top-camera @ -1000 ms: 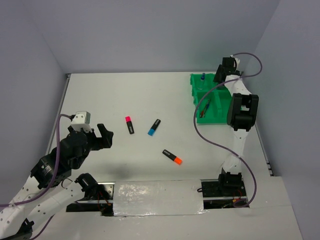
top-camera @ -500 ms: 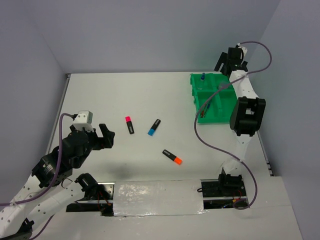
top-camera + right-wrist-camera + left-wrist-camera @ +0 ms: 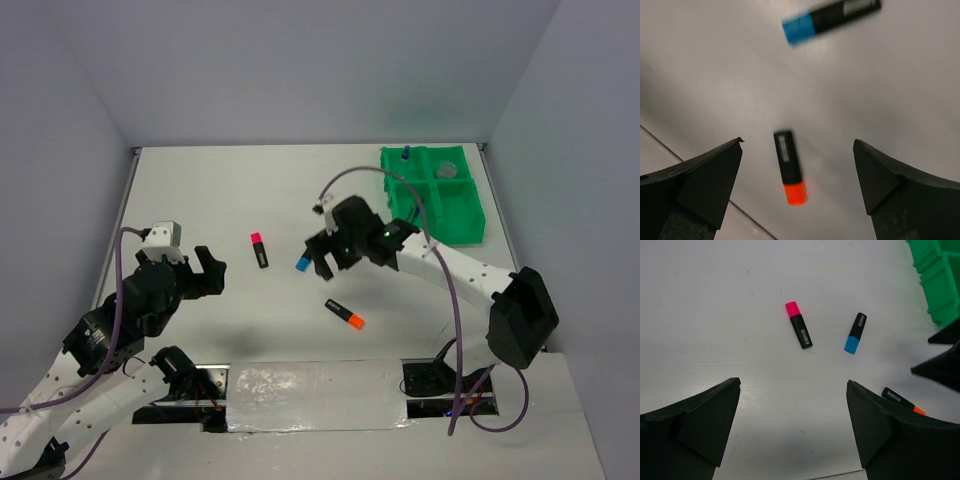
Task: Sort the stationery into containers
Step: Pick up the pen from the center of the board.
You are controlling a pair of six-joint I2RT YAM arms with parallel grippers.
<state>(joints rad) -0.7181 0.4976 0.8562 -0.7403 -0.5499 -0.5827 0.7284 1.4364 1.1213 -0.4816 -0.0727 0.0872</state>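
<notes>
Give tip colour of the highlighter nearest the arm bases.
Orange; that highlighter shows best in right wrist view.

One pink-ended highlighter (image 3: pixel 260 250), one blue-ended highlighter (image 3: pixel 308 256) and one orange-ended highlighter (image 3: pixel 345 314) make three; one four-compartment green tray (image 3: pixel 470 238), one blue-capped bottle (image 3: pixel 406 155), one greyish tub (image 3: pixel 449 170)

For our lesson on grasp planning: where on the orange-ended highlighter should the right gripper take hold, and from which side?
Grip the orange highlighter across its black barrel, near mid-length, coming straight down. It lies flat on the table, nothing touching it, so probably only its long sides offer purchase; the open right gripper lines up with a finger either side of its width.
</notes>
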